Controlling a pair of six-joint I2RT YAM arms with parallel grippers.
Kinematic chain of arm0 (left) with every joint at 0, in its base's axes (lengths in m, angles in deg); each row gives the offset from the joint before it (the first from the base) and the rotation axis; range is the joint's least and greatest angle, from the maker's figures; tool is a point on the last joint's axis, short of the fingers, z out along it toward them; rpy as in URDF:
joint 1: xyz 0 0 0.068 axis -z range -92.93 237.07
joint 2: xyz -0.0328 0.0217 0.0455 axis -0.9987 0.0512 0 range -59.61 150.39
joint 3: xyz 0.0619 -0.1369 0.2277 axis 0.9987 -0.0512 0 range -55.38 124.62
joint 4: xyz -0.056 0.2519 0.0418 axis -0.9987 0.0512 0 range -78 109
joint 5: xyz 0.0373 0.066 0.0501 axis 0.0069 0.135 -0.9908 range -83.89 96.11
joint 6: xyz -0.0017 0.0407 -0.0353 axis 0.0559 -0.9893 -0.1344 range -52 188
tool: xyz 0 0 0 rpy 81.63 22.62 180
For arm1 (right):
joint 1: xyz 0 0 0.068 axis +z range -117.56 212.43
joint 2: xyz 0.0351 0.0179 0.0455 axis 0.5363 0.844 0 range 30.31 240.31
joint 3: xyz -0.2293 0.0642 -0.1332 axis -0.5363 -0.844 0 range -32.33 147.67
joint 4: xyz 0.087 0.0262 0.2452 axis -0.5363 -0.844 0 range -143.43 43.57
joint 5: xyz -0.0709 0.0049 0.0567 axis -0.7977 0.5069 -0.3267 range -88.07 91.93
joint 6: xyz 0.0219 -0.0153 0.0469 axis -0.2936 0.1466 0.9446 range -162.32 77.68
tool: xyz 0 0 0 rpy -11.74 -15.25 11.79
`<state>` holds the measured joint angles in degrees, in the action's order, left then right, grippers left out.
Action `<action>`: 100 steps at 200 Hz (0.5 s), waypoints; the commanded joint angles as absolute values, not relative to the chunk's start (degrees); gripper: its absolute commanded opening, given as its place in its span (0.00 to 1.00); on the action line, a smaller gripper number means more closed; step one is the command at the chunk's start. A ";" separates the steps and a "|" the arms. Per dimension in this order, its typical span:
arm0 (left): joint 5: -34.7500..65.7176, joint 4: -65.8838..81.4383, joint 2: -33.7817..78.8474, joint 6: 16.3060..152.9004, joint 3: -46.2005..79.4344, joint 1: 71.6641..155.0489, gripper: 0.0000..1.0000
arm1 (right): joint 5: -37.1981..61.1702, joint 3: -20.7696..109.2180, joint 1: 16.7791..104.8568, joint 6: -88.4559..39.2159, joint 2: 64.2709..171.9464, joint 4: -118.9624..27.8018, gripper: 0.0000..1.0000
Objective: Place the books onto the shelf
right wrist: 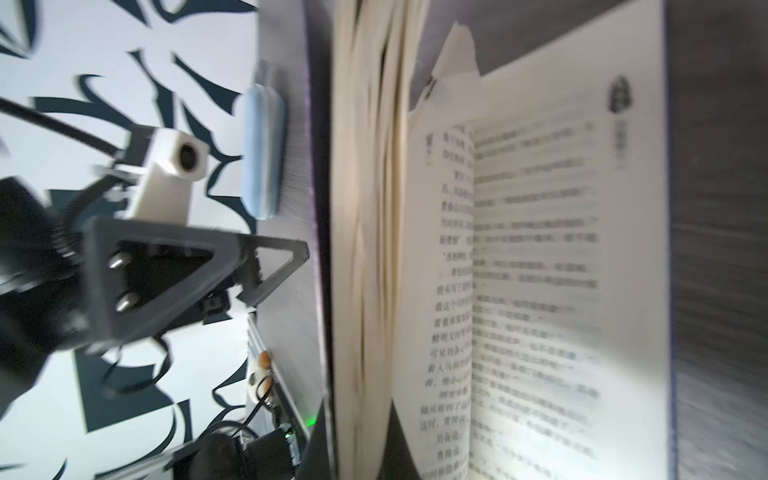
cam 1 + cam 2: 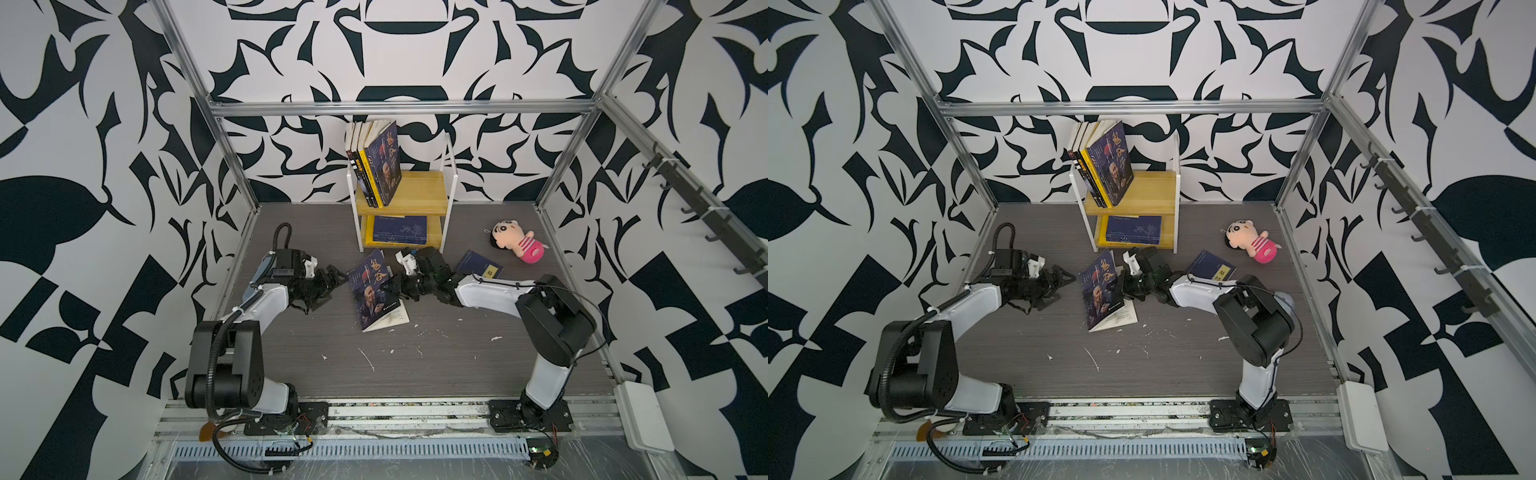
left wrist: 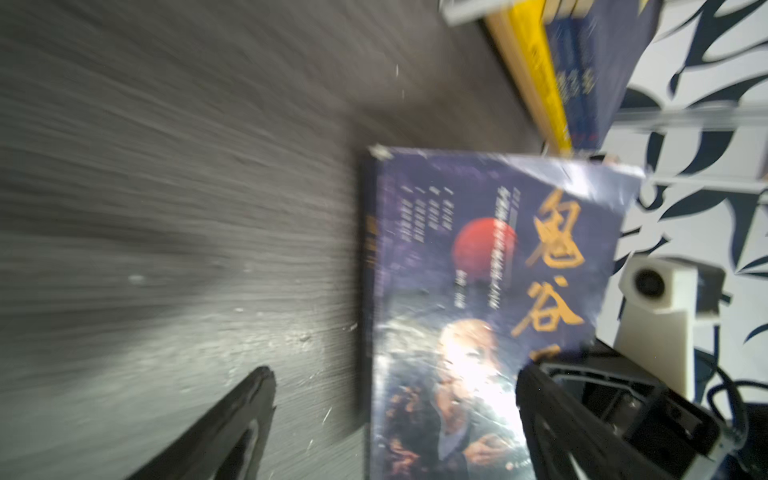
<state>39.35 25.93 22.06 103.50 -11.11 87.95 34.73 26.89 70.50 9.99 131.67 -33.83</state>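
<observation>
Pick-up step. Portrait book (image 2: 374, 291) lay half-open on the table (image 2: 457, 357) before the shelf (image 2: 419, 189). Right gripper (image 2: 394, 286) was clenched on its lifted cover edge; left gripper (image 2: 330, 284) gaped beside it. Next move likely needs the whole book gripped.

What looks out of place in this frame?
The portrait-cover book on the table lies splayed open: cover lifted, inner pages fanned beneath it, one creased. White flecks dot the surface nearby.

Patterned walls (image 2: 291, 50) — grey wood-grain floor (image 2: 436, 365)
</observation>
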 commanded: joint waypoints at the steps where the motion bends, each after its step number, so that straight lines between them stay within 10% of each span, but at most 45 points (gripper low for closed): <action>1: 42.27 25.07 18.91 100.60 -11.90 86.53 1.00 | 41.68 27.53 69.27 5.83 124.35 -29.13 0.05; 100: 63.56 0.67 14.33 112.76 -13.55 88.50 0.89 | 52.05 26.67 67.78 11.03 119.55 -16.64 0.02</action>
